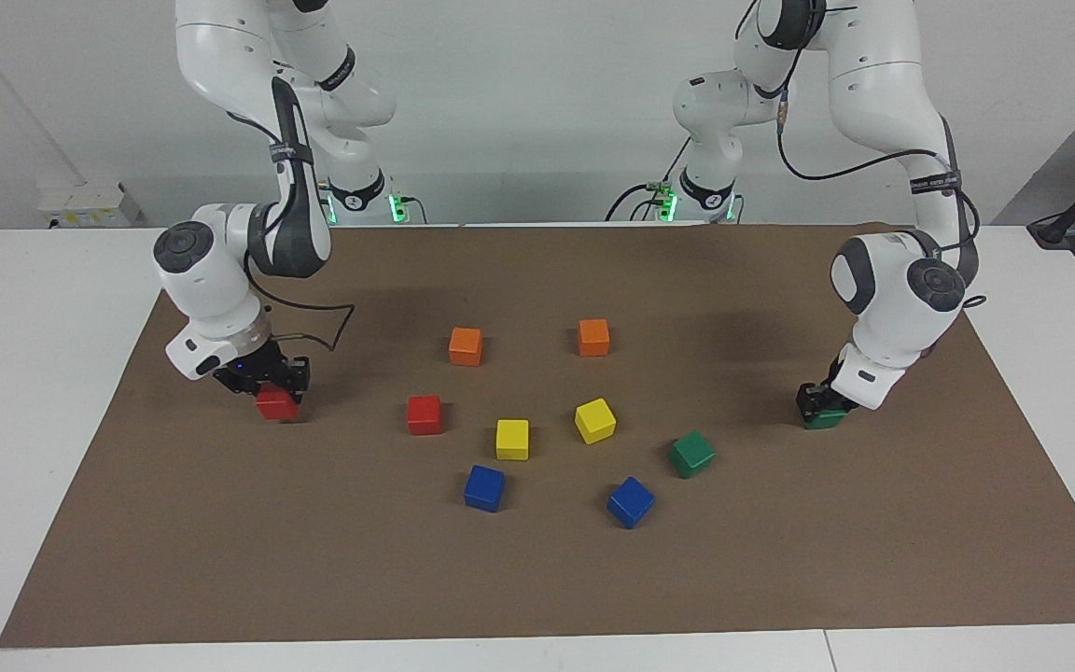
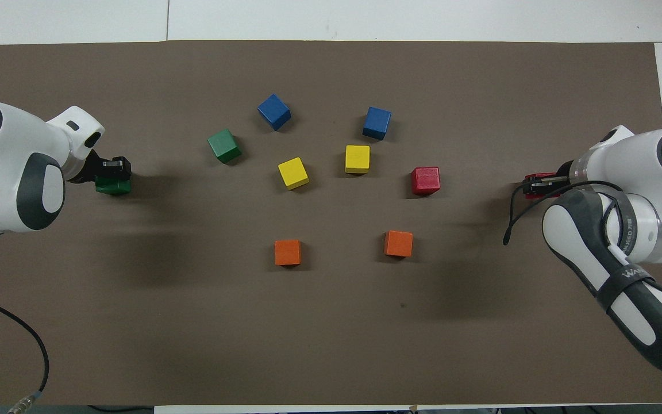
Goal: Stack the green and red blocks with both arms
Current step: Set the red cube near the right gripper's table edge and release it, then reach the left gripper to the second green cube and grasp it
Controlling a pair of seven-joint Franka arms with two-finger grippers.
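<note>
My right gripper [image 1: 267, 381] is down at a red block [image 1: 276, 405] on the brown mat [image 1: 220, 523], toward the right arm's end; the overhead view shows this gripper [image 2: 541, 183] over that block [image 2: 532, 176]. My left gripper [image 1: 820, 401] is down at a green block [image 1: 827, 420] toward the left arm's end; overhead, this gripper [image 2: 112, 168] partly covers that block [image 2: 114, 186]. A second red block [image 1: 425, 414] [image 2: 426, 180] and a second green block [image 1: 691, 454] [image 2: 224, 145] lie loose near the middle.
Two orange cubes [image 1: 466, 346] [image 1: 593, 337] lie nearer the robots. Two yellow cubes [image 1: 512, 439] [image 1: 594, 420] lie in the middle, and two blue cubes [image 1: 484, 487] [image 1: 630, 501] lie farther out. White table [image 1: 34, 373] surrounds the mat.
</note>
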